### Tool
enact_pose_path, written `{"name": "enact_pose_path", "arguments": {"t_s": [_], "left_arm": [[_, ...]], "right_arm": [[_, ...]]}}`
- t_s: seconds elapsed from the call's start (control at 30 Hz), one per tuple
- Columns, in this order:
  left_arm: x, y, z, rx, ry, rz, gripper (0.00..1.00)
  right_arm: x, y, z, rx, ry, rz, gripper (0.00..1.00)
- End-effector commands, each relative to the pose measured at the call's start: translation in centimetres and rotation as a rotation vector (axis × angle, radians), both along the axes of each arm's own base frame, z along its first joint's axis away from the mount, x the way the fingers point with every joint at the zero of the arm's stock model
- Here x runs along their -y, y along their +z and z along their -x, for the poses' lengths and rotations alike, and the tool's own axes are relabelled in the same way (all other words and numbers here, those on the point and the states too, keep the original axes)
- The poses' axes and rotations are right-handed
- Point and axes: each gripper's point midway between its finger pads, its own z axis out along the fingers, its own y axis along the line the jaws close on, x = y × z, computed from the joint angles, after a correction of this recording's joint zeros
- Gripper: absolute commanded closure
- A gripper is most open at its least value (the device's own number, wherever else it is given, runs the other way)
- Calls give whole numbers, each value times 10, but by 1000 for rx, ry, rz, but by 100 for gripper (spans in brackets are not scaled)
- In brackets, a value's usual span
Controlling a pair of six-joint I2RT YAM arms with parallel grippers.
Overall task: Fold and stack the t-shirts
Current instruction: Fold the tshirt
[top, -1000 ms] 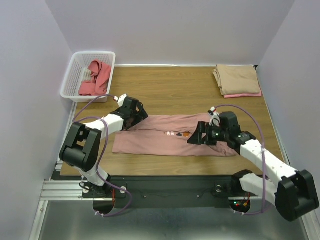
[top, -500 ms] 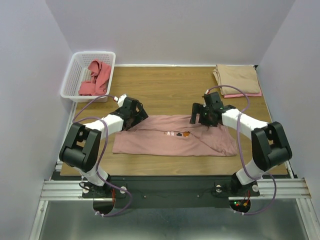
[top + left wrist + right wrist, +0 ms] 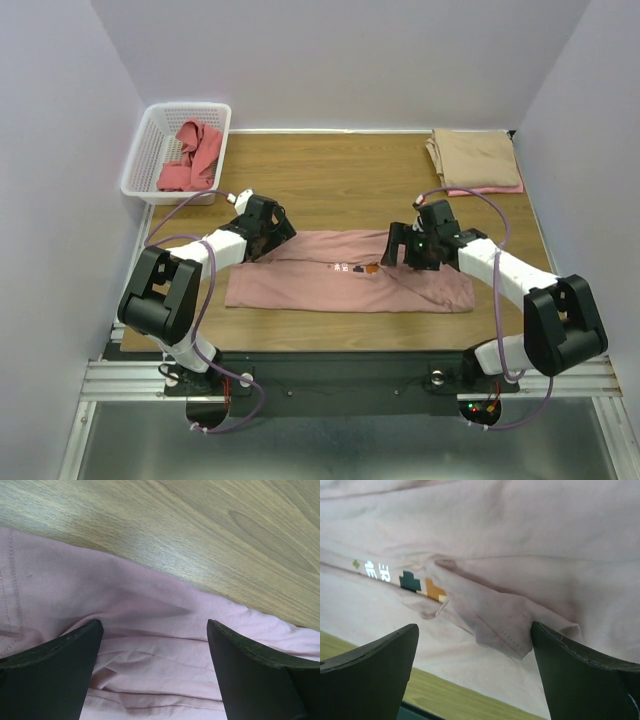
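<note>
A dusty pink t-shirt [image 3: 330, 280] with small pixel-game figures [image 3: 356, 268] lies folded into a long band across the near middle of the table. My left gripper [image 3: 275, 236] is open, low over the shirt's far left edge; its view shows pink folds [image 3: 150, 670] between the fingers. My right gripper [image 3: 397, 248] is open over the shirt's right half; its view shows a hemmed flap [image 3: 505, 625] and the pixel figures [image 3: 415, 582]. A folded tan t-shirt [image 3: 474, 157] lies on a coral-red one [image 3: 487, 190] at the far right. A crumpled coral-red t-shirt [image 3: 192, 155] lies in the basket.
The white lattice basket [image 3: 146, 150] stands at the far left corner, partly over the table's edge. Bare wood [image 3: 340, 180] lies between the basket and the tan stack. The table's near edge [image 3: 370, 680] shows in the right wrist view.
My right arm swung from the shirt's near right part up to its far edge, then came back a little toward the middle. The left gripper stayed at the shirt's far left edge.
</note>
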Motion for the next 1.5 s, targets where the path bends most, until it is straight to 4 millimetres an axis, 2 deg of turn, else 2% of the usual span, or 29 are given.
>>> {"name": "enact_pose_path", "arguments": {"t_s": [0.0,0.17,0.3,0.57,0.6,0.7,0.8,0.93,1.0,1.13,1.17,1.23,1.27,1.37,1.4,1.47], "left_arm": [[-15,-20,22,-89,15,-49,2],[-17,-22,25,-91,18,-52,2],[-17,-21,27,-91,19,-52,2],[-16,-20,24,-87,22,-47,2],[-16,-20,24,-87,21,-48,2],[-16,-23,25,-95,23,-46,2],[-15,-24,25,-98,22,-46,2],[-16,-23,25,-97,22,-46,2],[-16,-22,25,-95,21,-49,2],[-16,-22,25,-96,15,-51,2],[-16,-22,26,-98,14,-52,2],[-16,-22,26,-99,11,-50,2],[-16,-21,26,-96,10,-50,2],[-17,-19,27,-98,13,-57,2],[-17,-19,27,-96,14,-58,1],[-17,-17,25,-92,13,-57,2]], "right_arm": [[-11,5,6,11,69,-58,0],[-8,-4,5,-3,59,-31,4],[-13,-7,14,-37,78,-65,6],[-50,15,68,-63,216,-247,7],[-54,10,80,-82,232,-247,7],[-58,12,98,-102,243,-275,7],[-53,22,103,-49,224,-291,4],[-48,36,98,-1,208,-276,2],[-51,51,91,39,212,-286,0],[-41,74,58,147,135,-189,0],[-27,64,46,139,62,-100,0],[-15,61,32,132,-30,-18,0],[-6,47,25,108,-74,48,0],[7,34,5,107,-151,158,0],[11,18,2,71,-150,210,0],[11,10,-1,44,-163,233,0]]}}
